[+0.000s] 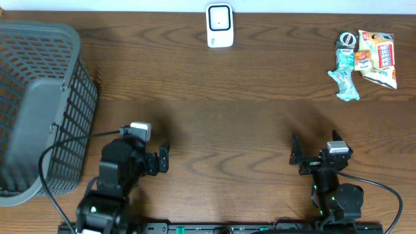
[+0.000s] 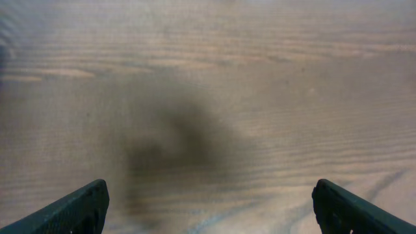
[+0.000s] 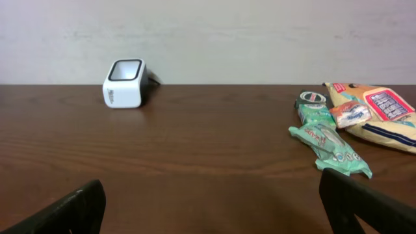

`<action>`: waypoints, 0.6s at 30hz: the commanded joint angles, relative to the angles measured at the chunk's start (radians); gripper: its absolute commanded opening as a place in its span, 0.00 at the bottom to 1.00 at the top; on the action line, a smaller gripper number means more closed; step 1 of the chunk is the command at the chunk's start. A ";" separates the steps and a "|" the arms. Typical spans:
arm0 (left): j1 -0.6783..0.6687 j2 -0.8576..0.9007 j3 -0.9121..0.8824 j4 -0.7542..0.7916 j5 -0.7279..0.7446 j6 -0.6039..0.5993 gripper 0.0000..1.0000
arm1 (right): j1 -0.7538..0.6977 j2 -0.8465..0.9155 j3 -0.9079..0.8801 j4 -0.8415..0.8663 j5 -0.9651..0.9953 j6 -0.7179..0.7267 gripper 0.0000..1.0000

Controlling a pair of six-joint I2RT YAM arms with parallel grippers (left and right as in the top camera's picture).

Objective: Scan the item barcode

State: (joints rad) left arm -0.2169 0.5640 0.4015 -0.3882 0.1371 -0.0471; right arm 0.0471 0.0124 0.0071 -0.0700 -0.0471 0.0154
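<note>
Your left pincer [image 1: 164, 158] stands wide with nothing between its fingers, over bare tabletop [image 1: 227, 117] near the front edge, close to the basket [image 1: 39, 104]. Your right pincer [image 1: 296, 155] is just as wide and just as empty. It is also near the front edge and well apart from the left one. In the left wrist view you get only blurred wood grain and a soft shadow between the two dark fingertips [image 2: 78, 208]. In the right wrist view you look level across the tabletop toward the wall [image 3: 208, 39].

You find the items to scan in a small heap at the far right corner, well away from both pincers. A green pack [image 1: 343, 81] lies nearest you, and a yellow bag [image 1: 380, 58] with a red-and-white label lies behind it to the right. A small orange packet [image 1: 362, 60] lies between those two, and a roll [image 1: 348, 39] sits at the back left of the heap. You cannot make out a barcode in any view.

You see the scanner [image 1: 220, 25], a white box with a dark-framed window on top, at the far edge near the middle. It is well left of the heap and apart from it. The grey slatted basket fills the left side of the tabletop.
</note>
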 commanded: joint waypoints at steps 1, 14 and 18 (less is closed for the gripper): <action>0.003 -0.086 -0.063 0.037 0.013 0.017 0.98 | -0.007 -0.007 -0.001 -0.005 0.011 0.013 0.99; 0.003 -0.453 -0.275 0.114 0.013 0.016 0.98 | -0.007 -0.007 -0.001 -0.005 0.011 0.013 0.99; 0.004 -0.502 -0.315 0.140 0.013 0.016 0.98 | -0.007 -0.007 -0.001 -0.005 0.011 0.013 0.99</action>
State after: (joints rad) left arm -0.2169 0.0917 0.1101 -0.2691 0.1371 -0.0471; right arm 0.0471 0.0124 0.0071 -0.0700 -0.0471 0.0158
